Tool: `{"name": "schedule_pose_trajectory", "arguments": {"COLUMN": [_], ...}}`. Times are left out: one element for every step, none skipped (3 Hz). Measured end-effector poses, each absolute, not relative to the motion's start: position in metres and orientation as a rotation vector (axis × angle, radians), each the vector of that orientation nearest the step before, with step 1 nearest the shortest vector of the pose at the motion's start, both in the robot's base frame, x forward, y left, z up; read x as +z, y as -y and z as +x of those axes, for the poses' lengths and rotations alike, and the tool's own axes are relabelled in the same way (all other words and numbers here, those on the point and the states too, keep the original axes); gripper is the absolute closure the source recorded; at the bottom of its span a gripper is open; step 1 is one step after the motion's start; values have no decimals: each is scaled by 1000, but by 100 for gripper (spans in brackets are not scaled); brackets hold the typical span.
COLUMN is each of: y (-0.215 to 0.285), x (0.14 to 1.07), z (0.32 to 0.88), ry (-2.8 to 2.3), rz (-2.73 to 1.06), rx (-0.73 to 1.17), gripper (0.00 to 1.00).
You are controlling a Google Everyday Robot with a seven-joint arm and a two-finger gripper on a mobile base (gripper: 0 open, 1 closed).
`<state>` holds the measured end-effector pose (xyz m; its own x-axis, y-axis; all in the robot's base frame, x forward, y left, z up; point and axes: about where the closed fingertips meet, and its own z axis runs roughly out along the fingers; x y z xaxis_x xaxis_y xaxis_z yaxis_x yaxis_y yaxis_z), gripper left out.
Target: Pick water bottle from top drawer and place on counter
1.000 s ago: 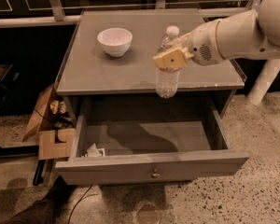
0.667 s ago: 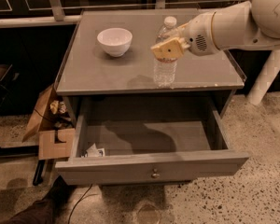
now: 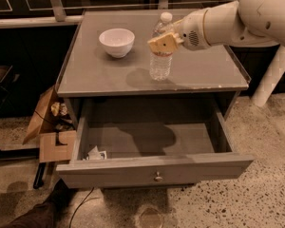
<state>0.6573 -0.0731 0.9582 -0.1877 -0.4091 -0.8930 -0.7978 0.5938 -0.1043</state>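
Observation:
The clear ribbed water bottle (image 3: 160, 63) with a white cap stands upright over the counter (image 3: 99, 75), near its middle front; whether its base touches the surface I cannot tell. My gripper (image 3: 162, 42) is shut on the bottle's upper body, with tan fingers (image 3: 157, 44) wrapped around it, reaching in from the right. The top drawer (image 3: 154, 170) is pulled fully open below, with a round metal knob on its front panel. It holds only a small crumpled wrapper (image 3: 96, 153) in its front left corner.
A white bowl (image 3: 117, 42) sits on the counter to the left of the bottle. An open cardboard box (image 3: 50, 127) with clutter lies on the floor left of the cabinet. A white post (image 3: 270, 77) stands at the right. A railing runs behind the counter.
My gripper has carried the bottle back from near the counter's front edge to further over the counter, at about the same height.

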Motion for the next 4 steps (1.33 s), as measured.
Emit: {"name": "schedule_pose_trajectory", "arguments": {"y": [70,71,73,74], "x": [951,943,936,931], "z": [670,676,679,680], "ry": [-1833,-1878,-1917,-1927], "rz": [-979,-971,-958,-949], "rx": [489,499,512,527], "gripper": [100,100,100,100]}}
